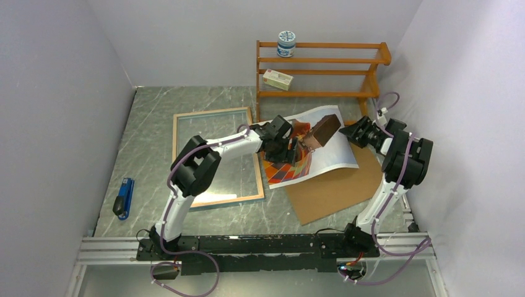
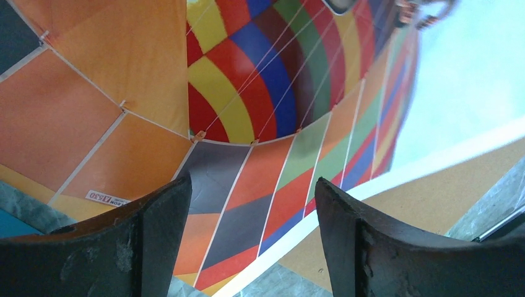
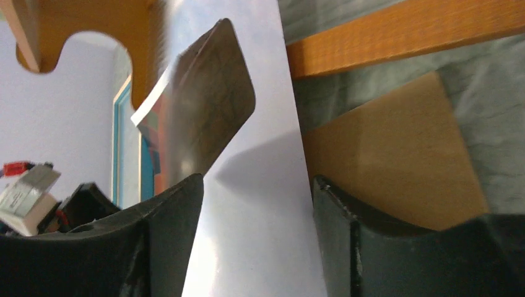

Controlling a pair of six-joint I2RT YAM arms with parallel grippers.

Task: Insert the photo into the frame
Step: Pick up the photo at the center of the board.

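The photo [image 1: 322, 154], a colourful balloon print with a white border, lies partly on the brown backing board [image 1: 334, 185]. My left gripper [image 1: 296, 148] hovers open over the print's left part; in the left wrist view the balloon pattern [image 2: 247, 93] fills the space beyond the spread fingers [image 2: 252, 180]. My right gripper [image 1: 350, 133] is at the print's far right edge, open, with the pale sky of the sheet [image 3: 247, 235] standing between its fingers [image 3: 257, 179]. The balloon's brown basket is printed there. The frame [image 1: 210, 154] lies flat to the left, wood-coloured rim up.
An orange-brown shelf rack [image 1: 319, 68] stands at the back with a jar [image 1: 286, 43] and a small box [image 1: 277, 79] on it. A blue stapler [image 1: 124, 198] lies near the left wall. Walls close in on both sides.
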